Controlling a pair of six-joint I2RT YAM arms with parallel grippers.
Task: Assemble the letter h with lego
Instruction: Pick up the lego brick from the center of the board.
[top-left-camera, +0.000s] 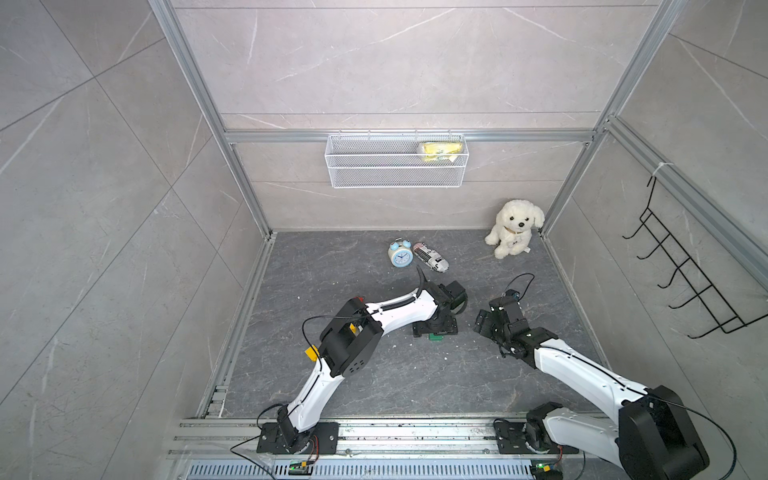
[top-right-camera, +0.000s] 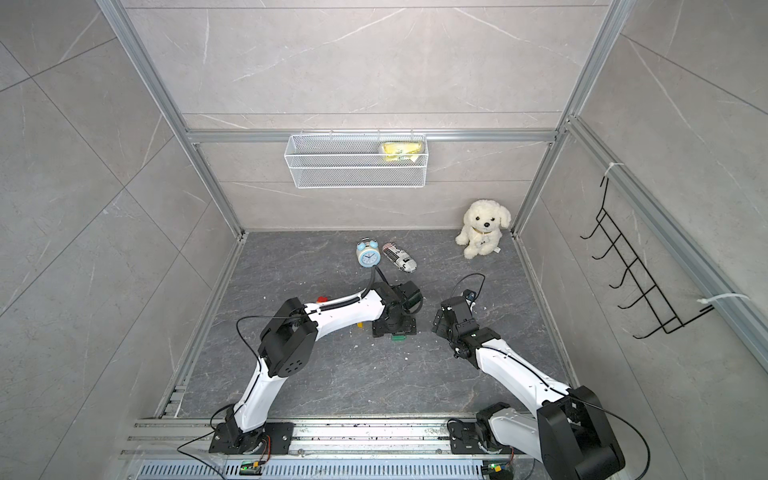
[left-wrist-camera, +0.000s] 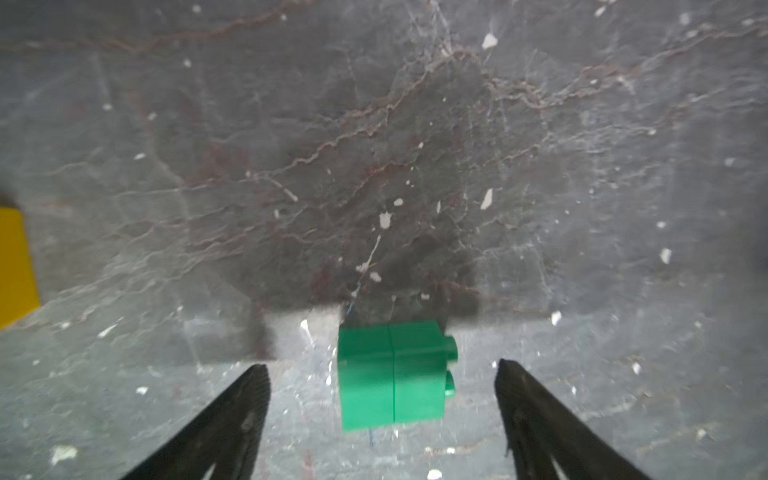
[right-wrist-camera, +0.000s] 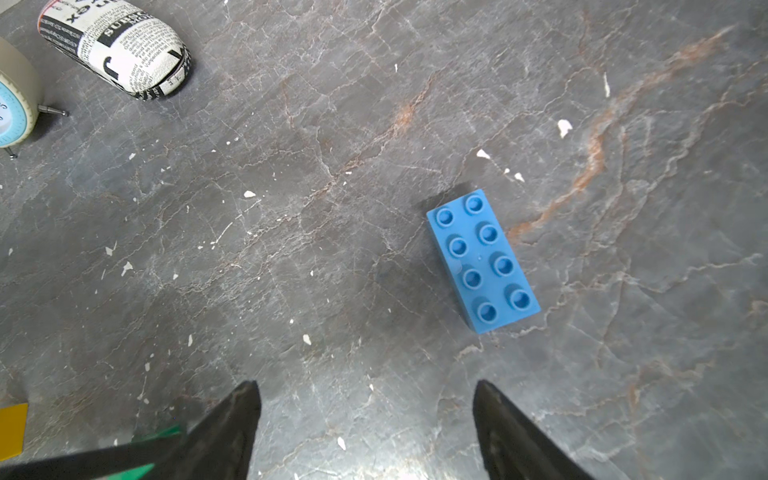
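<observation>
Two green lego bricks (left-wrist-camera: 390, 374), joined, lie on their side on the dark floor with the studs pointing sideways. My left gripper (left-wrist-camera: 381, 370) is open and straddles them, with a gap on each side. In both top views the green lego (top-left-camera: 436, 338) peeks out under that gripper (top-left-camera: 434, 330). A blue eight-stud lego brick (right-wrist-camera: 484, 262) lies studs up ahead of my open, empty right gripper (right-wrist-camera: 365, 388); the right arm hides it from above. A yellow brick (left-wrist-camera: 14, 266) lies off to one side, and a red one (top-right-camera: 322, 298) shows behind the left arm.
An alarm clock (top-left-camera: 400, 253) and a newsprint glasses case (top-left-camera: 432, 257) lie behind the arms. A plush dog (top-left-camera: 515, 226) sits in the back right corner. A wire basket (top-left-camera: 395, 183) hangs on the back wall and a black hook rack (top-left-camera: 685, 266) on the right. White flecks litter the floor.
</observation>
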